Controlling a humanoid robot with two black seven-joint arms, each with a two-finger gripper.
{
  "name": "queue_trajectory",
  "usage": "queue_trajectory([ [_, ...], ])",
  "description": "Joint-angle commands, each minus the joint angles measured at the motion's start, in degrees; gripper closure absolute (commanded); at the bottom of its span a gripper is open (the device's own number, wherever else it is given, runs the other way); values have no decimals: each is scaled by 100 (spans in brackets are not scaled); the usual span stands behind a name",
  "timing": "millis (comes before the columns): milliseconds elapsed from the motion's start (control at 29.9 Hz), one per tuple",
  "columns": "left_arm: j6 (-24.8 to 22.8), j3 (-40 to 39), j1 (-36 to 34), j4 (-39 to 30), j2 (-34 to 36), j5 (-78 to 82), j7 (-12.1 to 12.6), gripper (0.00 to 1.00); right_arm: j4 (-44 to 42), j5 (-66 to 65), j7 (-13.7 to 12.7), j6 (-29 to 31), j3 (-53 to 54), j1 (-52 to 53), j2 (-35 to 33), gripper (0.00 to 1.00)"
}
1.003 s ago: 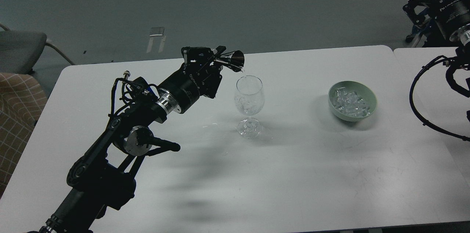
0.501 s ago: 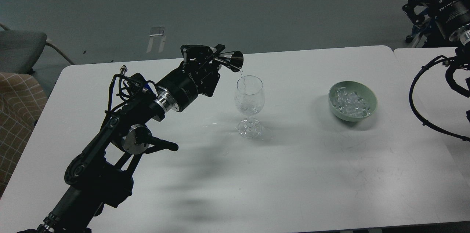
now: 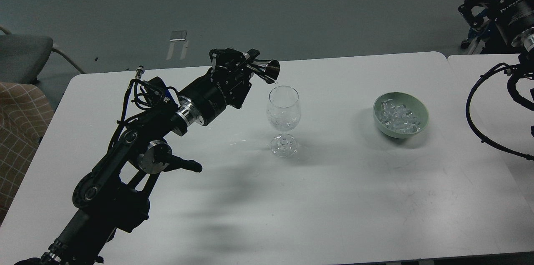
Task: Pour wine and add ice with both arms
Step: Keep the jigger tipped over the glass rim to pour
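The black jointed left arm (image 3: 137,152) reached up from the lower left across the white rounded table (image 3: 258,198), and the left gripper (image 3: 244,64) was clamped on a small shiny metal cone-shaped measuring cup (image 3: 267,69). The cup lay tipped over on its side, its open mouth facing right and hanging just above the near-left rim of the clear stemmed wine glass (image 3: 283,119). A thin glint of clear liquid, the wine (image 3: 275,84), showed at the cup's lip, right over the rim. The glass stood upright on the table, near its middle, with glinting clear contents low in its bowl; whether that was liquid or only reflections was hard to make out.

Well to the right of the glass sat a pale green round ceramic bowl (image 3: 420,108), and the ice (image 3: 398,117), a heap of small clear glassy cubes, lay inside it. Bowl and glass stood apart, nothing between them but bare tabletop.

The right arm (image 3: 511,23) was up in the far right corner, away from the glass and the bowl, a looped black cable (image 3: 473,106) hanging below it. The right gripper (image 3: 470,2) showed small and dark at the arm's end, off the table's edge, and its fingers could not be told apart, so its state could not be read.

At the left edge stood a grey chair (image 3: 21,54).
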Motion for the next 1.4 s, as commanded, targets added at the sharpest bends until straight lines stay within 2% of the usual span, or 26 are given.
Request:
queue_trajectory([
  [0,-12,0,-24,0,0,80,-4,100,0,0,0,5,0,-1,-11,0],
  [635,-214,0,-208,-53,166,89,-13,100,-1,0,0,5,9,-1,-11,0],
  [835,-214,0,-287,-53,342,255,-162,100,0,0,0,5,9,-1,-11,0],
  [936,-275,0,-279,-53,378,659,-312,100,0,0,0,5,9,-1,-11,0],
  [1370,-319,0,-314,-62,360,696,-295,100,0,0,0,5,9,-1,-20,0],
])
